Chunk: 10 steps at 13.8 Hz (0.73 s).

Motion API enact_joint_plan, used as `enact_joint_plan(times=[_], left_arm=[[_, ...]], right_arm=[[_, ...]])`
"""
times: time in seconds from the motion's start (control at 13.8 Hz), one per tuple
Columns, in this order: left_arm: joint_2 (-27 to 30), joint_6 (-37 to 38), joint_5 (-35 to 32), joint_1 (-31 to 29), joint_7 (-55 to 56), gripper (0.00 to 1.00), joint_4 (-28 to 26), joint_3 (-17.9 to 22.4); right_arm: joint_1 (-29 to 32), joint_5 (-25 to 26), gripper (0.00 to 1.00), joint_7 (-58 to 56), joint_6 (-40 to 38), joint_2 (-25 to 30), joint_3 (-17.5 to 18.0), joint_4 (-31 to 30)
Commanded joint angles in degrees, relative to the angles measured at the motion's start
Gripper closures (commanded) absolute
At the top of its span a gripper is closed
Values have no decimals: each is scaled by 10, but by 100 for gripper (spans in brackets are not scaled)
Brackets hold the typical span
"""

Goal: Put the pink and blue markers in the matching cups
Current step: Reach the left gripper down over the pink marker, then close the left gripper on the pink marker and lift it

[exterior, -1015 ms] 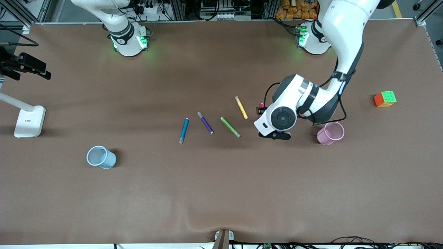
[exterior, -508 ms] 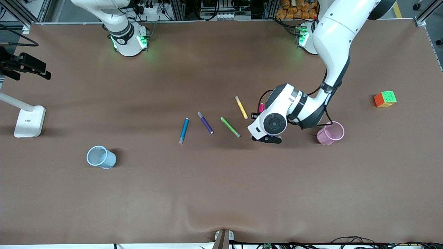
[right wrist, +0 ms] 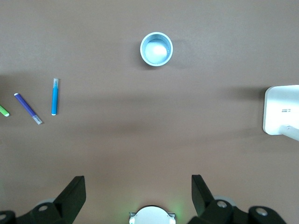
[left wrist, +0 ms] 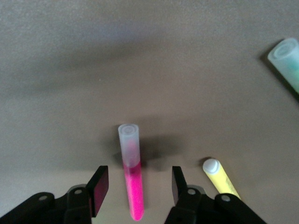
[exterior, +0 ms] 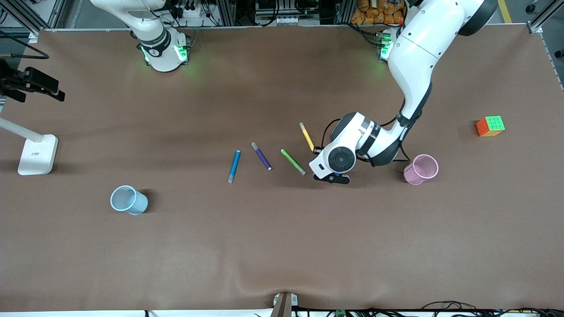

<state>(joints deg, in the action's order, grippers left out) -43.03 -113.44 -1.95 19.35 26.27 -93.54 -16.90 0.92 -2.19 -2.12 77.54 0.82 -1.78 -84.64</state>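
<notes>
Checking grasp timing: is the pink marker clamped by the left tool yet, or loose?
Loose. In the left wrist view the pink marker lies on the table between the left tool's fingers, with gaps on both sides.

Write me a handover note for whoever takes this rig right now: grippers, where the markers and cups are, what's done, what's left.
Left gripper: low over the table, jaws open on either side of the pink marker, which lies on the table beside the yellow pen; no grip yet.
Right gripper: open, empty, waiting up near its base.
Blue marker: flat on the table, beside the purple pen.
Pink cup: upright and empty, toward the left arm's end.
Blue cup: upright and empty, toward the right arm's end.
Done: nothing placed.
Left: grasp pink marker and drop it in pink cup; then blue marker into blue cup.
</notes>
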Motion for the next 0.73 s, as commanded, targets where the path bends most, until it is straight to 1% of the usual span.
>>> enact_joint_plan(times=[0.0, 0.22, 0.51, 0.58, 0.65], left_arm=[[-5, -15, -11, 3, 8, 40, 1, 5], [-12, -20, -38, 3, 5, 43, 1, 5], [-16, -28, -39, 3, 5, 45, 1, 5], [-15, -28, -39, 3, 4, 48, 1, 5], [-15, -28, -39, 3, 4, 53, 0, 5]], right_arm=[[2, 2, 0, 0, -5, -3, 1, 7], [2, 2, 0, 0, -5, -3, 1, 7], [3, 2, 0, 0, -5, -3, 1, 7], [2, 2, 0, 0, -5, -3, 1, 7], [2, 2, 0, 0, -5, -3, 1, 7]])
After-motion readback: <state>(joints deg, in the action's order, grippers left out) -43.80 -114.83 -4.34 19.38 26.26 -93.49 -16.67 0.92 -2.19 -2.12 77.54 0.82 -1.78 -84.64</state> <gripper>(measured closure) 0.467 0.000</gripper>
